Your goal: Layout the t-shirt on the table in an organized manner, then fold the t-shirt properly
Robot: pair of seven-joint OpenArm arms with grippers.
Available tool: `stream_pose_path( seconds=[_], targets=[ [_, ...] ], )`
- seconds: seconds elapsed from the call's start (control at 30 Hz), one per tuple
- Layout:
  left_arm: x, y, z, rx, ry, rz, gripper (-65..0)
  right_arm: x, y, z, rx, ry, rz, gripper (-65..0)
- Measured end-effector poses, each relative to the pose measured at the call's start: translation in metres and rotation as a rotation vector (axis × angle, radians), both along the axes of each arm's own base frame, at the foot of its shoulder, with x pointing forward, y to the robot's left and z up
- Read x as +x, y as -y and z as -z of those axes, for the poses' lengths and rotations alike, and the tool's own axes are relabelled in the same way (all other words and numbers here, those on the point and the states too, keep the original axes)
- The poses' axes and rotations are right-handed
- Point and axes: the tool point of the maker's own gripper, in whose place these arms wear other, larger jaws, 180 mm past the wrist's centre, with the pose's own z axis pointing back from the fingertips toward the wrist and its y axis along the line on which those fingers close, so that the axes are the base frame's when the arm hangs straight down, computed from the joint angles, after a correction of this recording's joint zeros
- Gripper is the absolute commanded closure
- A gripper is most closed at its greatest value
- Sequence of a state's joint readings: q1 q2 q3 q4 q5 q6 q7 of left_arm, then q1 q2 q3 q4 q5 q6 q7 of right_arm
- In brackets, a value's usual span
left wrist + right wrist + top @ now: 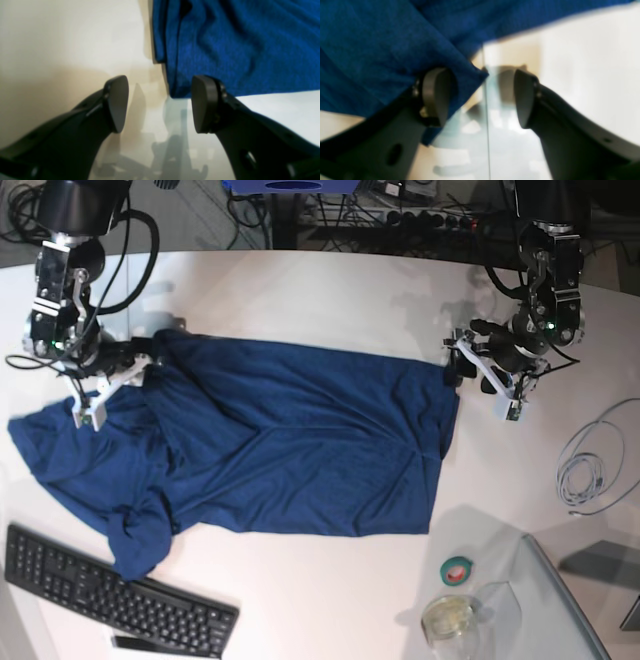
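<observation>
The dark navy t-shirt [290, 440] lies spread across the white table [330, 290], wrinkled, with one sleeve bunched at the lower left. My left gripper [160, 105] is open at the shirt's right edge. A corner of the t-shirt [225, 45] sits just ahead of its right finger [203, 105]. In the base view my left gripper [487, 380] is down at the table beside that edge. My right gripper [481, 97] is open at the opposite side, and a fold of the t-shirt [382, 50] drapes around its left finger [437, 95]. In the base view my right gripper [105, 385] is over the shirt's upper left part.
A black keyboard [110, 595] lies at the front left, close to the bunched sleeve. A green tape roll [457, 572] and a clear cup [450, 620] stand at the front right. A coiled white cable [590, 465] lies at the right edge.
</observation>
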State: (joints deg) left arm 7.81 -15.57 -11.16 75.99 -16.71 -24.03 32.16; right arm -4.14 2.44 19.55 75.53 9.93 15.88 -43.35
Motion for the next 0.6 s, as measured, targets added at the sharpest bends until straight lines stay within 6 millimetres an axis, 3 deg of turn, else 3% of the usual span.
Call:
stream_pose_path(
  seconds=[0.07, 0.1, 0.2, 0.33, 0.5, 0.6],
  targets=[
    [0.002, 0.000, -0.001, -0.002, 0.008, 0.000, -38.2, 0.000, 0.001, 0.001, 0.001, -0.002, 0.002, -4.7],
    [0.002, 0.000, -0.002, -0.003, 0.008, -0.001, -38.2, 0.000, 0.001, 0.001, 0.004, -0.004, 0.002, 0.0],
    [0.001, 0.000, -0.001, -0.001, 0.004, 0.000, -38.2, -0.005, -0.001, -0.002, -0.001, -0.017, -0.007, -0.6],
    [0.002, -0.003, -0.002, 0.005, 0.006, 0.000, -38.2, -0.031, -0.001, -0.019, -0.041, -0.048, -0.043, -0.2],
    [0.002, -0.002, -0.002, 0.003, 0.006, 0.000, -38.2, -0.022, 0.010, -0.072, -0.124, 0.084, -0.061, -0.2],
    [0.002, -0.003, -0.002, 0.005, 0.006, -0.001, -38.2, -0.039, 0.009, -0.085, -0.148, 0.071, -0.074, -0.2]
  ],
)
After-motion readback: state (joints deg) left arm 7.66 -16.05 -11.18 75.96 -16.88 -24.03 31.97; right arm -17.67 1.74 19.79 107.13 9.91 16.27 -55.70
